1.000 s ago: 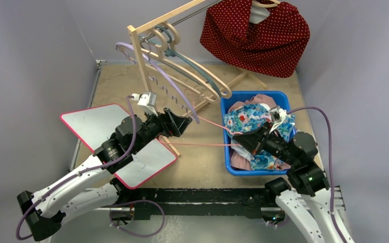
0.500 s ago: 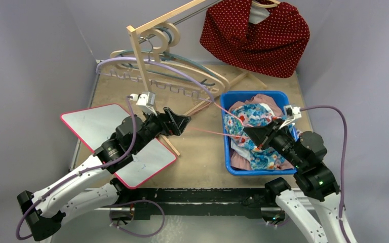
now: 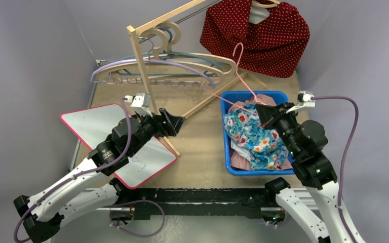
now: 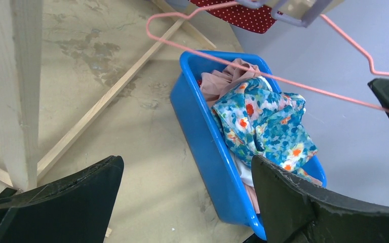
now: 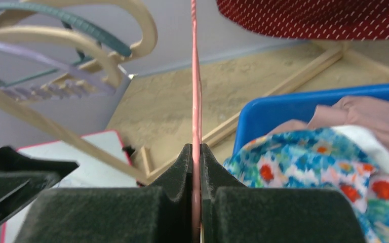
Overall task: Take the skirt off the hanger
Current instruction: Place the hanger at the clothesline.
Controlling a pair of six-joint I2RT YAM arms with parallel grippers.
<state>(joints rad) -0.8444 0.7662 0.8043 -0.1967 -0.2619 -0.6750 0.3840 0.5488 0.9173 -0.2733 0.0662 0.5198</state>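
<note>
The right fingers [image 5: 131, 212] pinch the pink wire hanger [image 5: 196, 76]; the left fingers [image 4: 304, 202] stand spread; the floral skirt [image 3: 256, 139] lies in the blue bin [image 3: 253, 172].

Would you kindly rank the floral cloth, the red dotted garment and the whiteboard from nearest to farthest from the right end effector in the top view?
From the right end effector:
1. Floral cloth, just beside it in the bin.
2. Red dotted garment, hanging behind.
3. Whiteboard, far left.
</note>
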